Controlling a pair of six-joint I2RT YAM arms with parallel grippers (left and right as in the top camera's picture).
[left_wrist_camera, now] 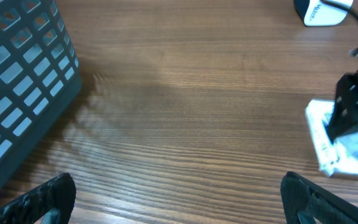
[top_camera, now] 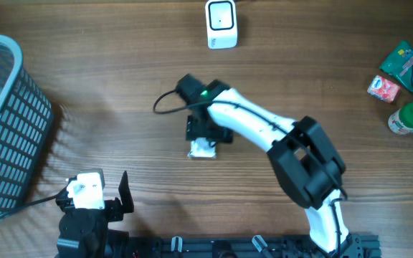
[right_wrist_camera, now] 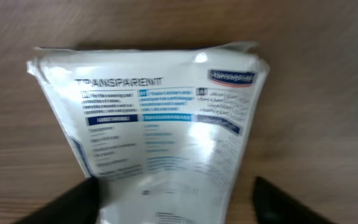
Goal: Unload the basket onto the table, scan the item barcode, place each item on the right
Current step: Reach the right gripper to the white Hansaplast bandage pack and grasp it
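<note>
The item, a white plastic packet [top_camera: 203,149] with blue print, lies flat on the wooden table near the middle. In the right wrist view the packet [right_wrist_camera: 160,124] fills the frame, its printed side up. My right gripper [top_camera: 208,132] hangs directly over it, open, its fingers on either side of the packet's near end [right_wrist_camera: 176,199]; the left finger is at the packet's edge and the right finger stands apart from it. The white barcode scanner [top_camera: 221,24] stands at the far edge. My left gripper [top_camera: 92,197] rests at the near left, open and with nothing in it [left_wrist_camera: 179,193].
A grey mesh basket [top_camera: 6,122] stands at the left edge, close to the left arm [left_wrist_camera: 17,68]. At the far right lie a green pouch [top_camera: 411,68], a small red and white packet [top_camera: 383,87] and a green-capped bottle [top_camera: 409,118]. A black cable loops beside the right wrist.
</note>
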